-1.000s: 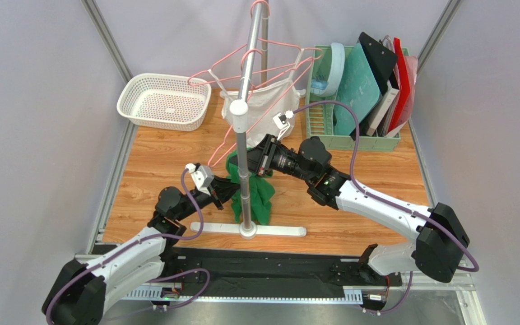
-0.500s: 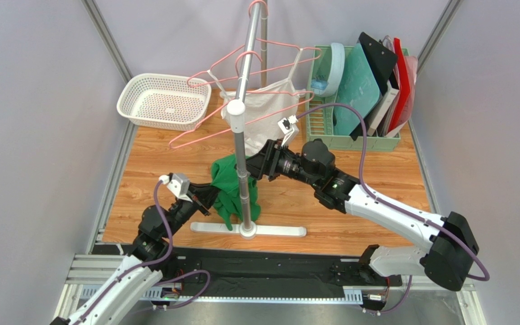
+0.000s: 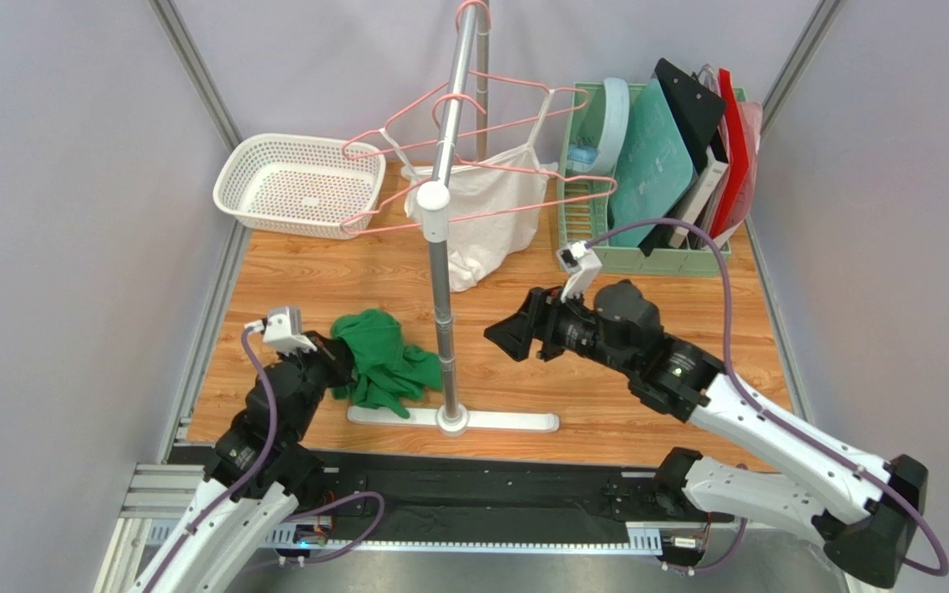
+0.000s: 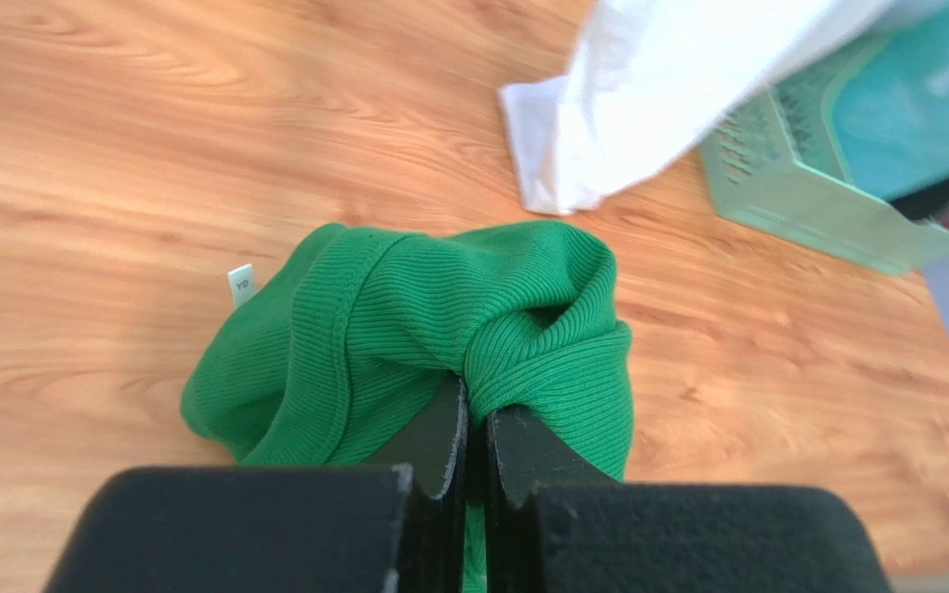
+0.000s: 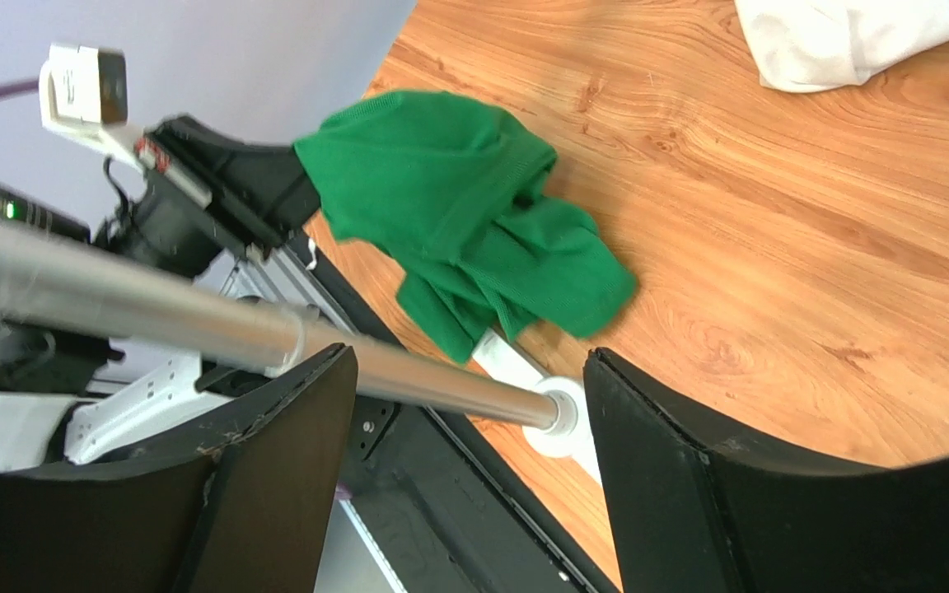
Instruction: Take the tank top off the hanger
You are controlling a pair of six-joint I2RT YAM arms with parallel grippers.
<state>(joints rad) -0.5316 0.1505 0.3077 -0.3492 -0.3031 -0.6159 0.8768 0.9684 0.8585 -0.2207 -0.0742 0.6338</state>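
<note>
The green tank top (image 3: 381, 358) (image 4: 442, 321) (image 5: 467, 210) hangs bunched above the wooden table, left of the rack pole (image 3: 442, 297) and off any hanger. My left gripper (image 3: 341, 365) (image 4: 473, 402) is shut on a fold of it. My right gripper (image 3: 504, 334) (image 5: 467, 358) hangs open and empty just right of the pole, which runs across the gap between its fingers in the right wrist view. Pink hangers (image 3: 511, 82) hang on the rail above, one carrying a white garment (image 3: 486, 216) (image 4: 653, 99).
The rack's white base (image 3: 455, 420) lies near the table's front edge. A white basket (image 3: 300, 183) sits at the back left. At the back right stands a green file rack (image 3: 653, 173) (image 4: 814, 185) holding folders.
My left gripper pulled the green tank top down and left, away from the pole. My right gripper opened, let go and drew back to the right. The pink hanger swung back.
</note>
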